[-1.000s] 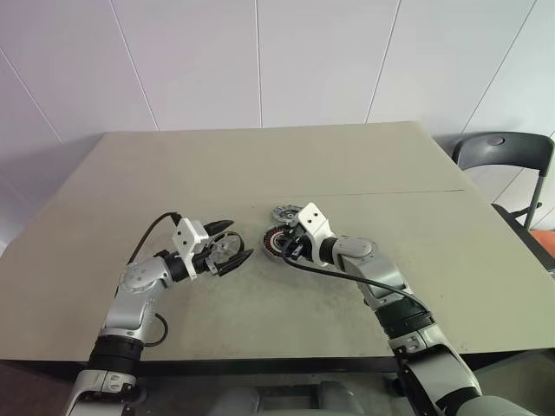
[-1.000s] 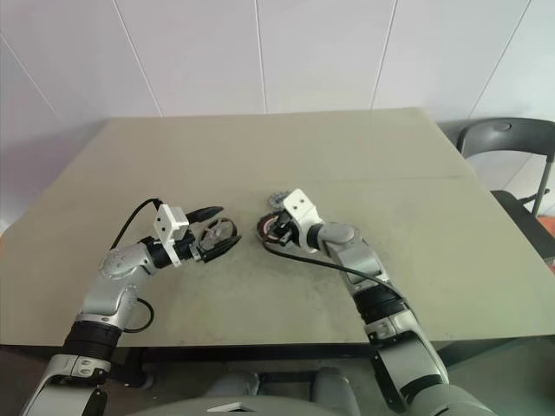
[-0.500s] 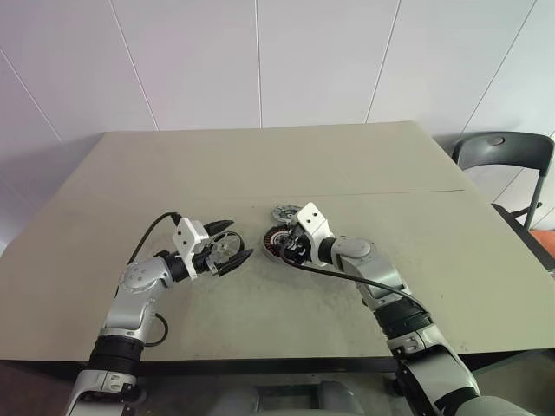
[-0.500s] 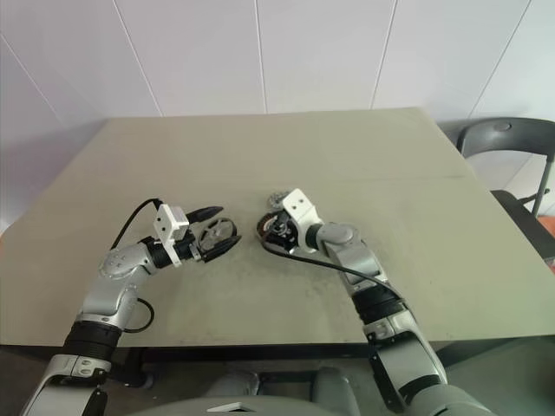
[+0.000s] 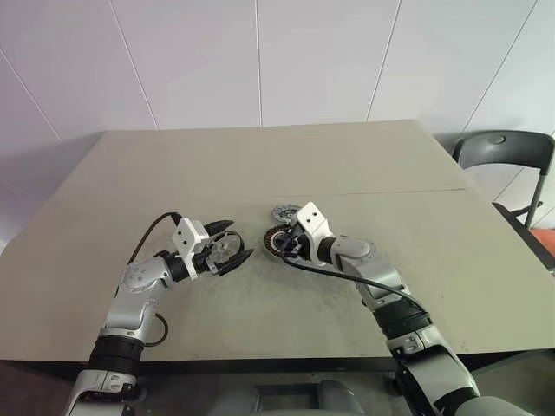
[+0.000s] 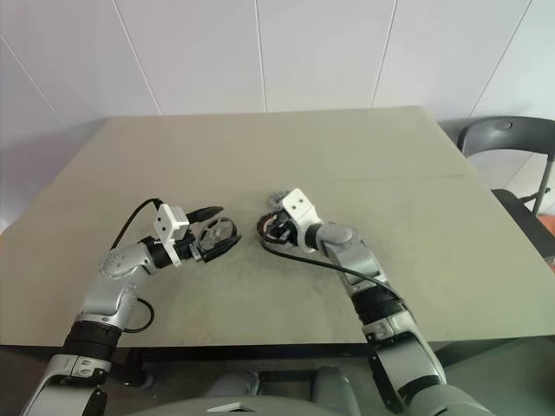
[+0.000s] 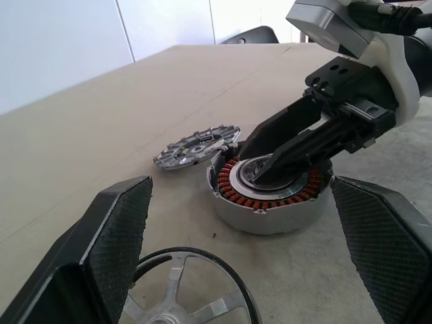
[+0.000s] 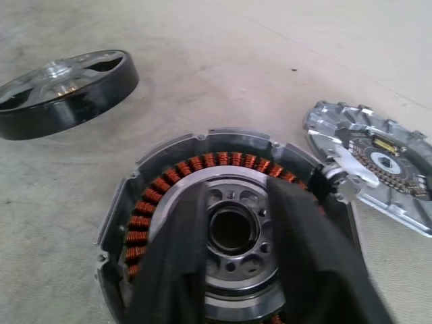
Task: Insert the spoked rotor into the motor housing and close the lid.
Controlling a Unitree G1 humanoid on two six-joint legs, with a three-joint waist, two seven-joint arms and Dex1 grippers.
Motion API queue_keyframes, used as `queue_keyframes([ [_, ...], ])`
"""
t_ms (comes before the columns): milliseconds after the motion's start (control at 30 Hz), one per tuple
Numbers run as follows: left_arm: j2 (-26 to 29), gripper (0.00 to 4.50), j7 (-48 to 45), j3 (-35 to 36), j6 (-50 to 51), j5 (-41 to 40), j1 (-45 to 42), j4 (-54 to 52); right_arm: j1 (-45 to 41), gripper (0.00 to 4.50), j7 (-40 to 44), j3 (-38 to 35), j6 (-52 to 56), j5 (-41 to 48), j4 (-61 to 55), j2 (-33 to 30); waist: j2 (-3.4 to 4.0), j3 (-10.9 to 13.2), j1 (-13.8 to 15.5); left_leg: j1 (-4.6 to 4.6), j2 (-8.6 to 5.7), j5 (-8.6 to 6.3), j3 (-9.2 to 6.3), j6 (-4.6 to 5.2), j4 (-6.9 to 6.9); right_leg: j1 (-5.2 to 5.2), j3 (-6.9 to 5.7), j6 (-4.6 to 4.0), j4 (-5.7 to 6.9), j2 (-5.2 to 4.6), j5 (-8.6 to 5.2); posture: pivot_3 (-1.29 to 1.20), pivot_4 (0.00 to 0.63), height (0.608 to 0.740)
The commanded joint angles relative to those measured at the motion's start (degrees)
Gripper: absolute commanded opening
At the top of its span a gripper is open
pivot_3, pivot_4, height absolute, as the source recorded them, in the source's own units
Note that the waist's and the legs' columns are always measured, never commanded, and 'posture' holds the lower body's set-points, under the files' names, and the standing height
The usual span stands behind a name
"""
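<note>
The two black fingers (image 8: 182,256) rest over the motor housing's (image 8: 223,202) silver centre, the spoked rotor (image 8: 64,91) and the lid (image 8: 378,172) lying either side on the bench (image 8: 223,67).

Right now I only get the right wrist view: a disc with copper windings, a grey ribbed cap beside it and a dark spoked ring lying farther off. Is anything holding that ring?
Observer: Not that I can confirm. The left gripper is at the spoked rotor, its fingers wide open with one on each side of it. I cannot tell whether they touch the ring.
Operator: And what is around the table, off my screen?
Observer: A dark chair stands just past the right far corner of the table.
</note>
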Motion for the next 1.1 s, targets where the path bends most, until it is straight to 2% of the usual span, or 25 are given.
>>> queue_keyframes([
  [33,0.12,4.50,0.16,0.50,-0.22,-0.28,-0.46,-2.18,0.07,0.11,0.61,0.27,-0.08,-0.10,-0.75,-0.20,0.00,-0.01,0.00,0.00,0.01,0.00,0.00,0.00,-0.01,0.00,0.00,0.00,0.00,0.01,0.00,0.00,0.000,0.740],
  [400,0.13,4.50,0.12,0.55,-0.34,-0.23,-0.62,-1.97,0.65,0.04,0.52,0.77,1.04,-0.49,0.37,0.10,0.00,-0.02,0.03,0.02,0.07,0.06,0.00,-0.10,0.00,0.01,0.00,-0.11,0.02,0.08,0.08,0.00,0.000,0.740],
  [600,0.19,4.50,0.05,0.52,-0.42,-0.13,-0.72,-1.79,-0.82,0.04,-3.43,-1.70,1.42,-0.76,3.55,0.93,0.00,-0.03,-0.01,0.04,0.09,0.08,0.01,-0.13,0.00,0.02,0.00,-0.15,0.03,0.10,0.11,0.00,0.000,0.740],
  [900,0.09,4.50,0.25,0.40,0.00,-0.17,-0.85,-2.22,0.20,0.04,-0.72,-0.97,1.72,0.72,1.69,0.99,0.00,-0.04,0.03,0.06,0.18,0.12,0.00,-0.20,0.01,0.04,-0.01,-0.21,0.03,0.18,0.18,0.00,0.000,0.740],
  [1100,-0.11,4.50,1.27,3.58,4.68,-5.24,-0.04,-5.54,0.07,0.04,0.02,-4.19,-1.66,4.35,-2.76,2.32,0.00,-0.04,-0.13,0.03,0.20,0.12,0.01,-0.20,0.00,0.00,-0.01,-0.21,0.03,0.20,0.19,0.00,0.000,0.740],
])
